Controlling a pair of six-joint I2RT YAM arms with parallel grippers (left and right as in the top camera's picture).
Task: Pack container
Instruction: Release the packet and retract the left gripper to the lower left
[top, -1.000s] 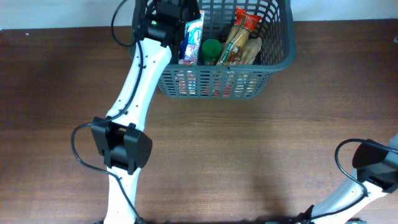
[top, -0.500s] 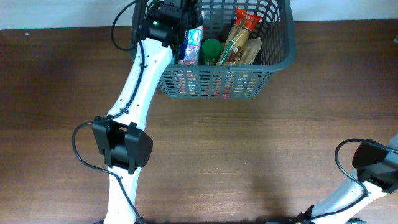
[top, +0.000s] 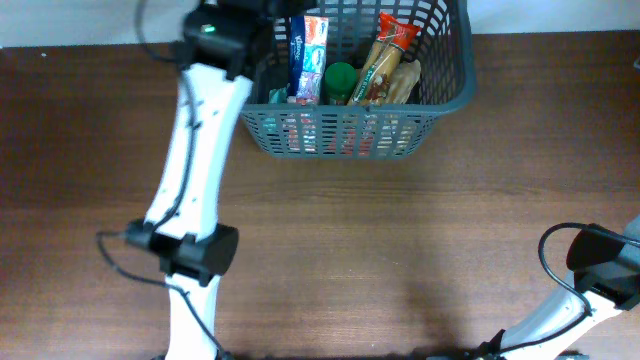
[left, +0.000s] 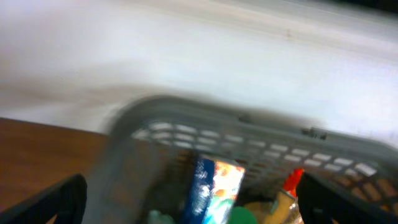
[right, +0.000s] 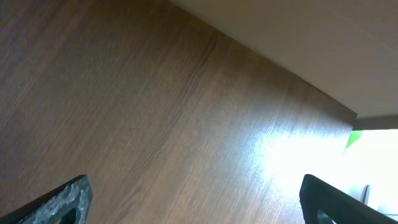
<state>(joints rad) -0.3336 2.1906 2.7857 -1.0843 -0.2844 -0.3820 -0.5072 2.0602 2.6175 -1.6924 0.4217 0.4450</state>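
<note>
**Container at the far edge, five items visible, both grippers apart**

Location: your container (top: 445, 95) stands at the far edge of the table (top: 400, 250), about midway along it. The top of the overhead view cuts off its far rim.

Contents, left to right in the overhead view:
- A teal item shows just left of the carton.
- A blue, white and red carton (top: 308, 55) stands on end in the left half.
- A green cap (top: 340, 78) sits just beside the carton.
- An orange-red packet (top: 392, 35) leans lengthwise right of the cap.
- A tan packet (top: 403, 82) touches the orange-red one.
- Red and teal shapes show through the slots of the near wall. You cannot tell what they are.

Labels: the carton carries lettering, but it is too small in the overhead view and blurred in the left wrist view. No brand or word can be read on the carton or on either packet.

Grippers:
- Your left gripper (left: 193, 186) hangs above the container's left end at the far edge. Its jaws are wide apart with nothing between them, and the carton shows below it inside the basket.
- Your right arm (top: 600, 270) sits at the near right corner of the table.
- The right gripper (right: 194, 186) also has its jaws wide apart, holding nothing, with only bare wood beneath
</note>
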